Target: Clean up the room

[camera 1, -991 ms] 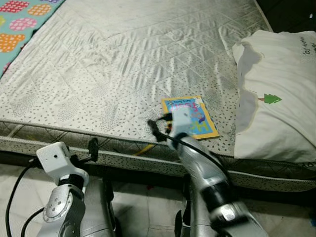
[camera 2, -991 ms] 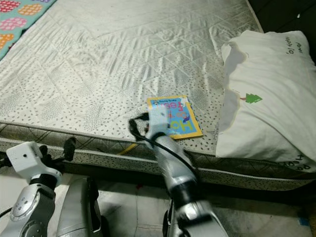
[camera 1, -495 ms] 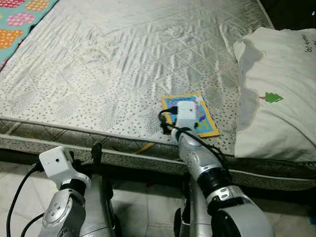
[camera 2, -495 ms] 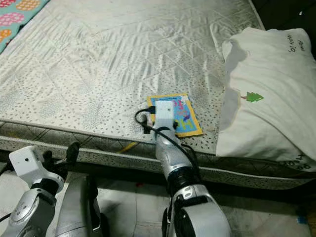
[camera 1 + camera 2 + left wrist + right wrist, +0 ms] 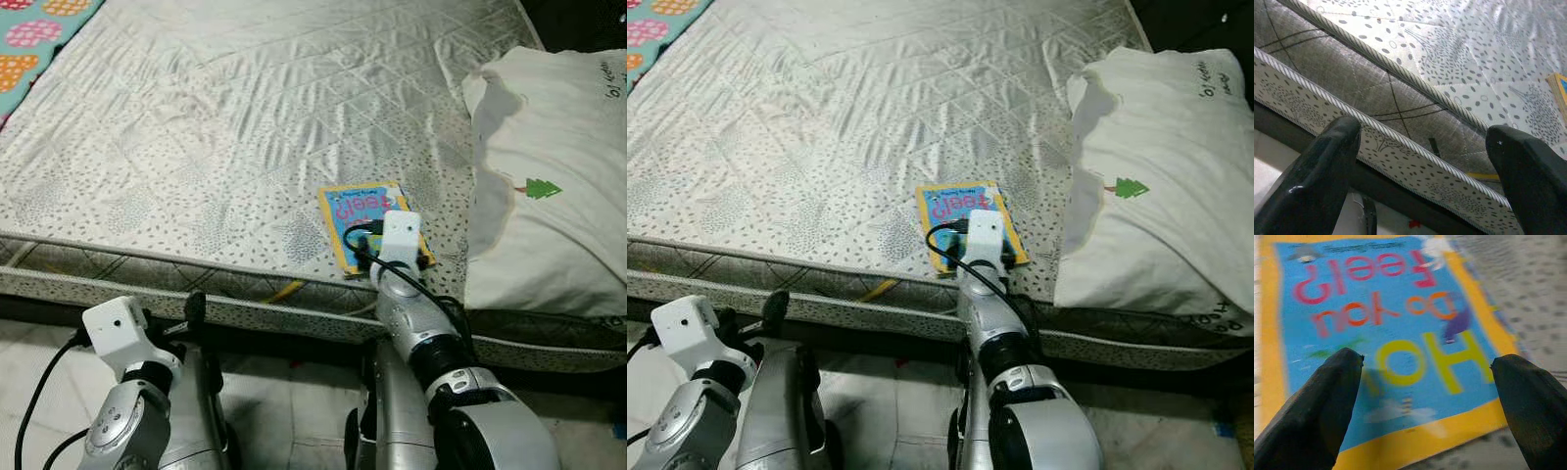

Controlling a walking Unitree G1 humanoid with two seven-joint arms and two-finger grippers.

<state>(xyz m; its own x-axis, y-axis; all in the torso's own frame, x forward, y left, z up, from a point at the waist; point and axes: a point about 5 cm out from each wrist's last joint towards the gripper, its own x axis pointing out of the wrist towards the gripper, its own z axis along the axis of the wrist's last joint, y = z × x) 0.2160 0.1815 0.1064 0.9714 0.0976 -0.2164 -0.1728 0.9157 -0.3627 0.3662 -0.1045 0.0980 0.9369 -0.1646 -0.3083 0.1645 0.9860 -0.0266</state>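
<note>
Right wrist view: right gripper (image 5: 1425,382) spread wide directly over the children's book (image 5: 1386,333), lying flat near the mattress (image 5: 216,127) edge; left gripper (image 5: 1420,147) open, farther off.

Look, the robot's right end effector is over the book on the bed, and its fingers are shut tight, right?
Not quite. The right end effector is over the book on the bed, but its fingers are open, not shut. The right wrist view shows them spread wide, with the book's blue and yellow cover between them.
</note>
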